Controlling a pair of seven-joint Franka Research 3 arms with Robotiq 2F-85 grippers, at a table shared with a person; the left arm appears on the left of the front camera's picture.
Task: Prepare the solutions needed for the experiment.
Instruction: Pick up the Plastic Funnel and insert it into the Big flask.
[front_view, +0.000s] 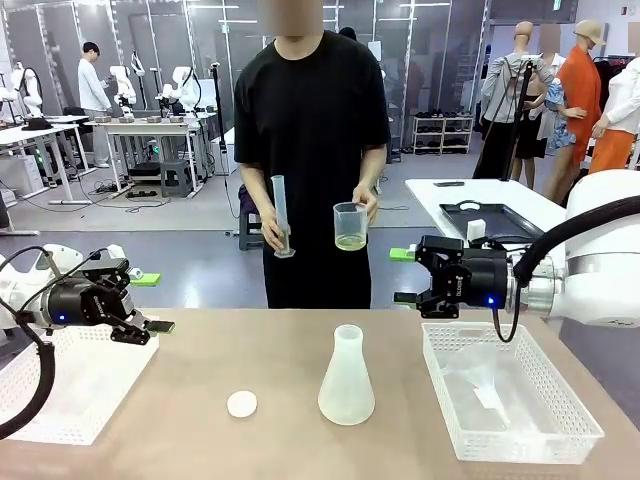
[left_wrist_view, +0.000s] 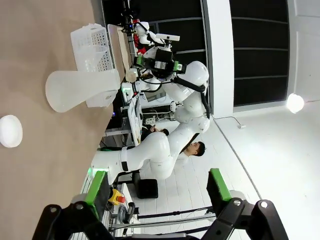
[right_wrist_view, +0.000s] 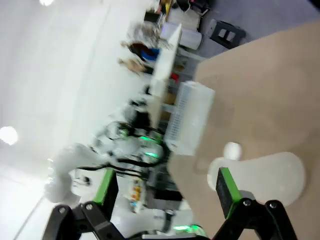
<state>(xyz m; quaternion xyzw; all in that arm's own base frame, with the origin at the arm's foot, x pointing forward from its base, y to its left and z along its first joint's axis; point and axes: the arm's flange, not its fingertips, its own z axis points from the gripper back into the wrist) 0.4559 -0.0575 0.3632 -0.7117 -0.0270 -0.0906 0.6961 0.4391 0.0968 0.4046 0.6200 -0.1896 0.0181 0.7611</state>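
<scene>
The solutions (front_view: 350, 241) are a shallow pale yellow-green layer in the bottom of a clear beaker (front_view: 350, 222). One of the person's hands (front_view: 367, 203) holds the beaker up beyond the far edge of the table (front_view: 250, 350). Their other hand (front_view: 273, 232) holds a tall graduated cylinder (front_view: 281, 215) upright, just left of the beaker and apart from it.

The step looks like measuring from beaker into cylinder. To do it well, keep the cylinder vertical, tip the beaker slowly with its lip at the cylinder's mouth, and pour over the table. The empty conical flask (front_view: 346, 380) stands upright near the middle of the table, apparently the next vessel, so nothing should nudge it. A white round cap (front_view: 241, 404) lies to its left.

Both arms seem best kept out of the way. The left gripper (front_view: 152, 302) hovers over a white tray (front_view: 70, 385) at the left, fingers spread wide and holding nothing. The right gripper (front_view: 405, 276) hangs over the far end of a white basket (front_view: 530, 445) at the right, equally wide and empty.

The front view gives the person and the liquid level. The left wrist view looks between its own parted fingers (left_wrist_view: 97, 186) across flask (left_wrist_view: 82, 90) and cap (left_wrist_view: 10, 131) to the right arm. The right wrist view, blurred, has flask (right_wrist_view: 265, 175) and cap (right_wrist_view: 231, 149) close, the tray (right_wrist_view: 192, 120) beyond.
</scene>
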